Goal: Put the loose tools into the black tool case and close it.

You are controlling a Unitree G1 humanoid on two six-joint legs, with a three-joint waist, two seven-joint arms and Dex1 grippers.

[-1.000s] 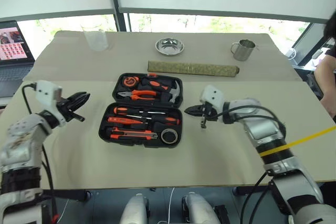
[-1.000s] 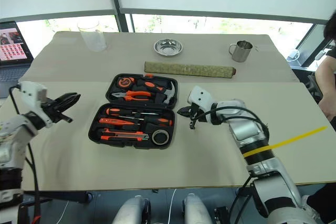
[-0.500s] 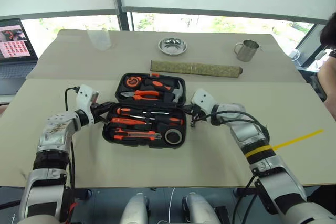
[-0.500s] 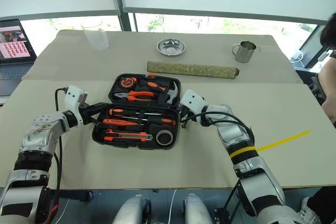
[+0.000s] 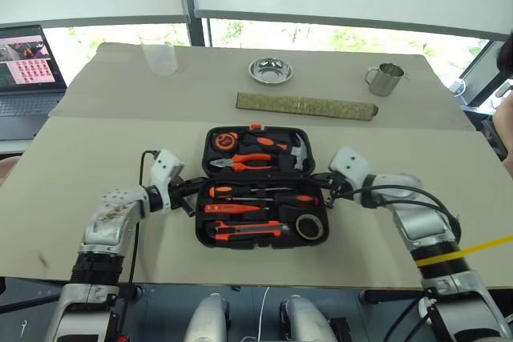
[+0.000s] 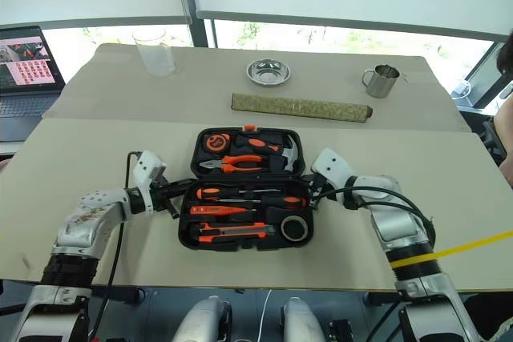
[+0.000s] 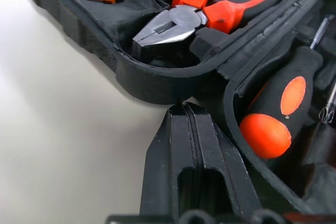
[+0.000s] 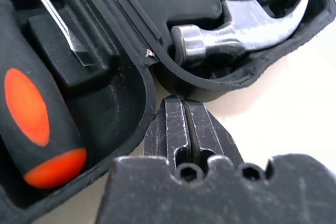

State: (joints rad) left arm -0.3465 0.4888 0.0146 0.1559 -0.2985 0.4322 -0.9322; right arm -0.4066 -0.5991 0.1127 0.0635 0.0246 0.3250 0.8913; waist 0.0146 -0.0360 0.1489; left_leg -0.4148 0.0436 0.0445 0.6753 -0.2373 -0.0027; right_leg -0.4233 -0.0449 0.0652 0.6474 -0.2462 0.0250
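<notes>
The black tool case point(image 5: 263, 186) lies open flat on the beige table point(image 5: 96, 158), roughly centred in front of the robot, hinge line running across between its two halves. Far half holds the tape measure point(image 5: 224, 140), the orange-handled pliers point(image 5: 248, 161) and the hammer point(image 5: 295, 150), each in its recess. Near half holds the two long screwdrivers point(image 5: 256, 193) lying side by side, a small tester screwdriver point(image 5: 228, 207) below them, the utility knife point(image 5: 244, 231) along the near edge, and the dark tape roll point(image 5: 307, 227) in the near right corner (all seated, none loose on the table).

Left gripper point(image 7: 185, 109): fingers pressed together, tip right at the case's left side where the two halves meet; touching or a hair off, cannot tell. Pliers and a screwdriver handle sit just past it in the left wrist view.

Right gripper point(image 8: 180, 103): fingers likewise together, tip at the same notch on the case's right side, just beside the rim; the hammer head lies just beyond. Nothing held by either.

Farther back on the table: a long greenish rolled mat point(image 5: 306, 106), a small steel bowl point(image 5: 270, 70), a metal mug point(image 5: 383, 79), a clear glass point(image 5: 160, 57). A laptop point(image 5: 28, 66) sits off the left edge.
</notes>
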